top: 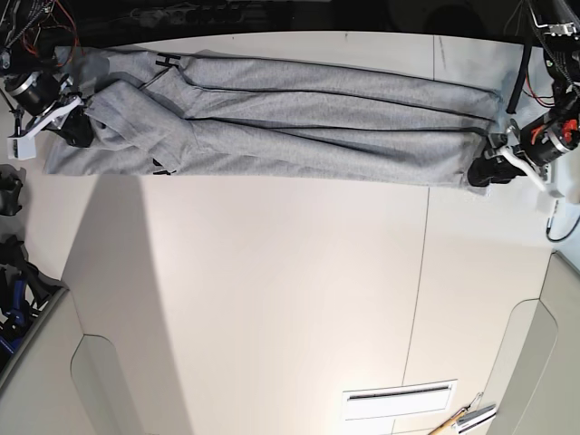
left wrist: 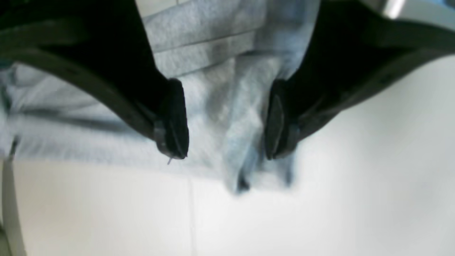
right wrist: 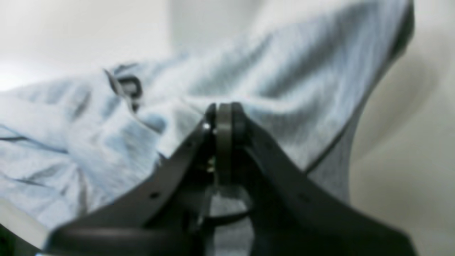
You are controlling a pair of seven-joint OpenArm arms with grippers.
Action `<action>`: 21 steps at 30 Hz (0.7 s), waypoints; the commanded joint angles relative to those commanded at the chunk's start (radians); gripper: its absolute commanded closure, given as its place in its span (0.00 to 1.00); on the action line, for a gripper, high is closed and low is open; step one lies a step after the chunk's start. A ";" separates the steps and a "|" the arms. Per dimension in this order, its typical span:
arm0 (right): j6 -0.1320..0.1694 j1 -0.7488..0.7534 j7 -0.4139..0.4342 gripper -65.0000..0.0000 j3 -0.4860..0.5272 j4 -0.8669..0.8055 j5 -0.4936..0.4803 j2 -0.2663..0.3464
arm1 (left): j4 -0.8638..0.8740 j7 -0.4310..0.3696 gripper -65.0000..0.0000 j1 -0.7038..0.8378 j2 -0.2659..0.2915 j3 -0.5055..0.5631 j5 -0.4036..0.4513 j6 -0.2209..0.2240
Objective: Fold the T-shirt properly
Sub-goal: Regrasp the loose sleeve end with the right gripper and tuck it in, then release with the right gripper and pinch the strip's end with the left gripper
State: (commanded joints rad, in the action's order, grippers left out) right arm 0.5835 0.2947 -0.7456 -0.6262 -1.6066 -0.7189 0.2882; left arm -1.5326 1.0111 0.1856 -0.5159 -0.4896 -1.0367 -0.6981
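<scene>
The heather-grey T-shirt (top: 290, 127) lies stretched in a long band across the far side of the white table (top: 272, 290), with long creases running along it. At its left end the cloth bunches up where my right gripper (top: 77, 131) is. In the right wrist view that gripper (right wrist: 224, 113) is shut, with the T-shirt (right wrist: 284, 71) draped up against its tips. My left gripper (top: 482, 172) is at the shirt's right end. In the left wrist view it (left wrist: 227, 142) stands open, its fingers on either side of a fold of the T-shirt (left wrist: 227, 106) near the cloth's edge.
A slotted plate (top: 399, 397) is set into the table near the front right, with a tool (top: 462, 419) beside it. Cables (top: 526, 63) hang at the back right. Wiring (top: 27, 18) sits at the back left, and dark gear (top: 11, 272) along the left edge.
</scene>
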 joint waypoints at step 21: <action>0.001 0.042 -0.089 1.00 -0.031 -0.125 -0.086 -0.006 | 0.008 -0.024 0.31 0.147 0.098 -0.096 0.046 0.000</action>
State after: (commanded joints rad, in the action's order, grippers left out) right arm 0.5842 0.3363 -0.8345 -0.6571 -1.7313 -0.8047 0.2821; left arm -1.5242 0.9871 0.3328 -0.4179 -0.5854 -0.9905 -0.6981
